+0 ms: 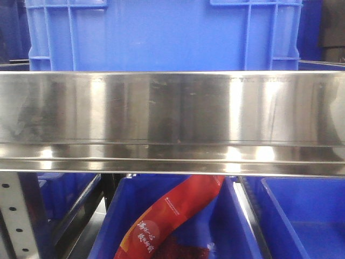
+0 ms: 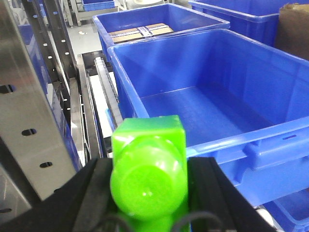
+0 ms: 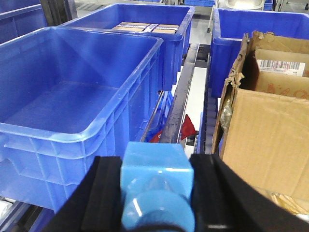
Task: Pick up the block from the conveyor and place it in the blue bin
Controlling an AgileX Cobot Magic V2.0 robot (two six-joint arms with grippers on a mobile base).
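In the left wrist view my left gripper [image 2: 148, 193] is shut on a bright green block [image 2: 148, 174], held just outside the near left corner of an empty blue bin [image 2: 203, 104]. In the right wrist view my right gripper [image 3: 155, 188] is shut on a light blue block [image 3: 157, 186], held off the near right corner of the same kind of empty blue bin [image 3: 72, 96]. The conveyor is out of view in every frame. The front view shows neither gripper.
A steel shelf rail [image 1: 172, 121] fills the front view, with a blue crate [image 1: 161, 35] above and bins holding a red packet [image 1: 172, 216] below. A cardboard box [image 3: 270, 121] stands right of my right gripper. Farther bins [image 2: 154, 24] hold flat cartons. Steel rack posts [image 2: 29, 96] stand left.
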